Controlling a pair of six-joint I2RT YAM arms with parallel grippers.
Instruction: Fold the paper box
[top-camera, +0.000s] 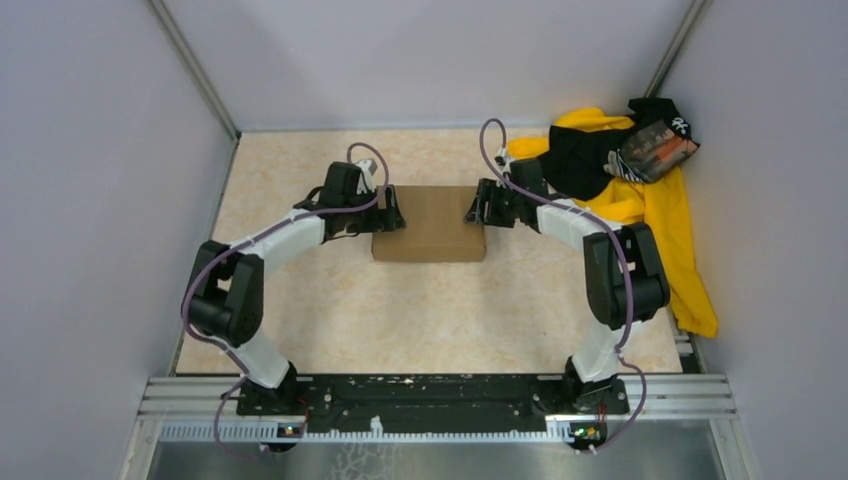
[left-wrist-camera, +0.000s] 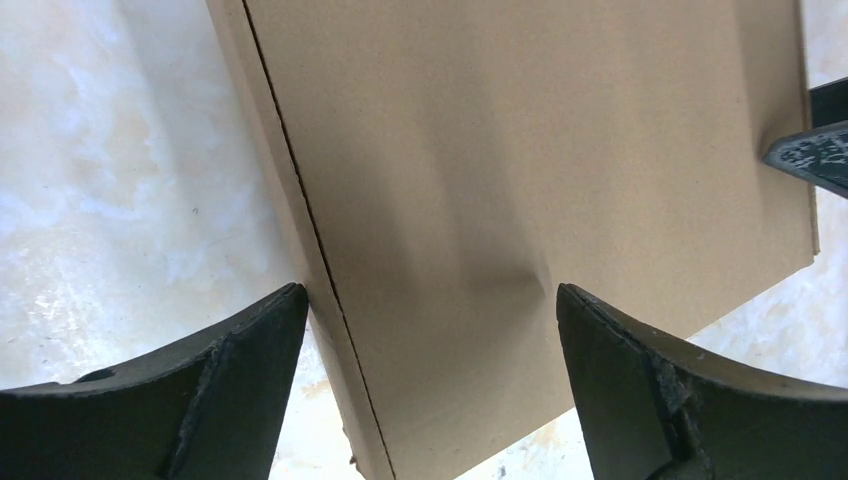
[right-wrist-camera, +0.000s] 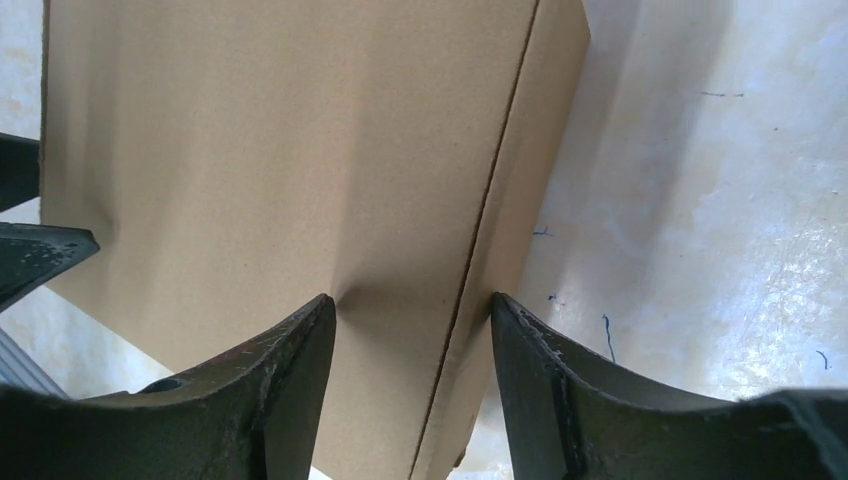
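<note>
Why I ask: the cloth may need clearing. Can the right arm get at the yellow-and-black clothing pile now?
Probably yes: the clothing pile lies just beside the right arm, nothing between them, though its end effector is open against the paper box.

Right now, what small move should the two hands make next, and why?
Probably ease both hands up and slightly outward. The paper box already looks closed, its top flat. The left hand and right hand sit open at its opposite ends, with a shallow dent by each.
</note>
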